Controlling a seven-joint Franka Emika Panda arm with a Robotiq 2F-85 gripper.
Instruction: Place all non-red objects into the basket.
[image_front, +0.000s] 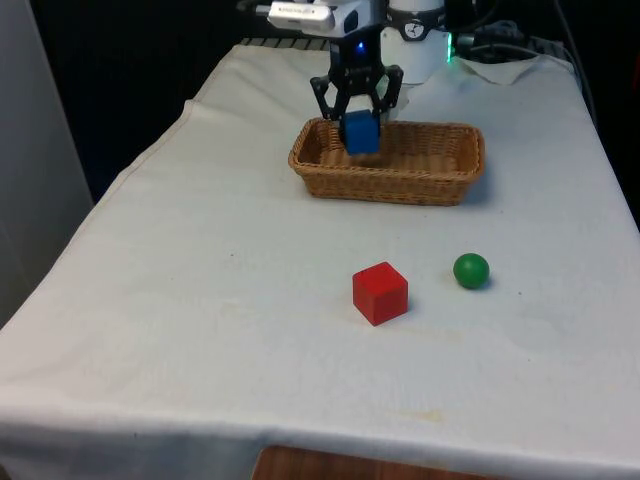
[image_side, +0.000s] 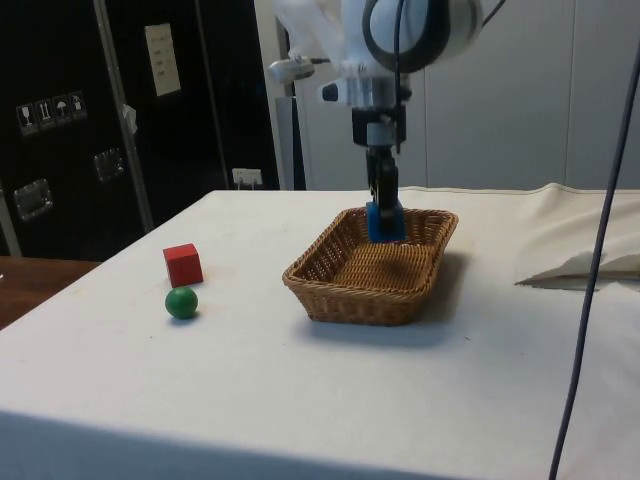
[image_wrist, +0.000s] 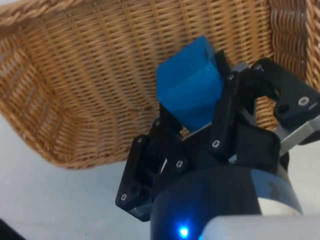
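My gripper (image_front: 360, 122) hangs over the wicker basket (image_front: 385, 188), shut on a blue cube (image_front: 361, 133). In the side view the blue cube (image_side: 383, 222) sits just above the far end of the basket (image_side: 350, 300), under the gripper (image_side: 382, 203). The wrist view has the blue cube (image_wrist: 190, 90) tilted between the black fingers (image_wrist: 226, 107), with the basket floor (image_wrist: 75, 75) below it. A red cube (image_front: 380, 293) and a green ball (image_front: 471, 270) lie on the cloth nearer the front edge, well apart from the gripper.
In the side view the red cube (image_side: 183, 265) and green ball (image_side: 181, 302) sit close together, left of the basket. A crumpled white cloth (image_side: 585, 265) lies by the robot's base.
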